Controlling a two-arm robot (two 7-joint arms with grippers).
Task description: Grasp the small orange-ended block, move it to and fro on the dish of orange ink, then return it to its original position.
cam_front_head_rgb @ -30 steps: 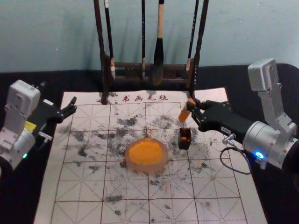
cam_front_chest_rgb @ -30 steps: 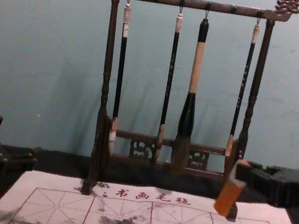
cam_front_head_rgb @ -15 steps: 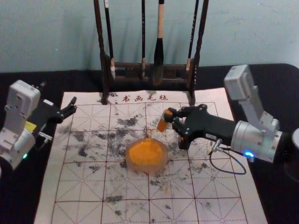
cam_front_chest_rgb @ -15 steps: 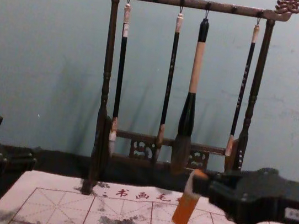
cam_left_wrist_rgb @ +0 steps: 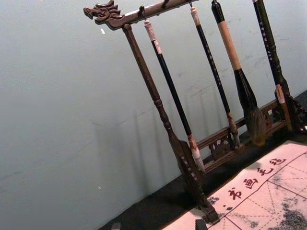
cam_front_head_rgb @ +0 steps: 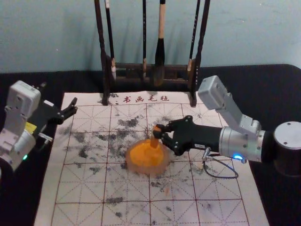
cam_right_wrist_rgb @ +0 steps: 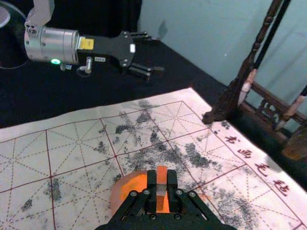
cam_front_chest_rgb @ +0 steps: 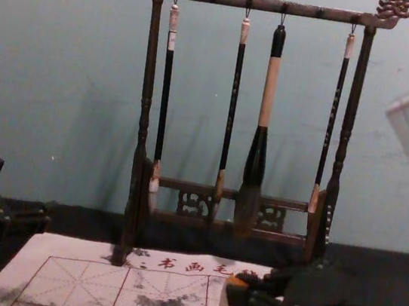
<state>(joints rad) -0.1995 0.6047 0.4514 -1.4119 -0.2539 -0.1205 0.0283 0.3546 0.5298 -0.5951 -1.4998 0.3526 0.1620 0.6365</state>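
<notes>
1. Head view: right gripper [cam_front_head_rgb: 158, 133] over the dish [cam_front_head_rgb: 162, 168], closed on the orange block [cam_front_head_rgb: 154, 141]. Block at the dish's far rim, above the orange ink [cam_front_head_rgb: 143, 155]; contact unclear. Dish about midway between the mat's [cam_front_head_rgb: 127, 214] left and right edges. Left gripper [cam_front_head_rgb: 74, 106] parked near the mat's far left corner, claw wide. Brush stand [cam_front_head_rgb: 127, 66] at the far edge.
2. Left wrist view: brushes hang on the stand; left gripper's two tips well apart.
3. Right wrist view: block gripped between both fingers [cam_right_wrist_rgb: 151, 184], pale band across it, ink behind.
4. Chest view: block near upright, slightly tilted, in the right gripper.
</notes>
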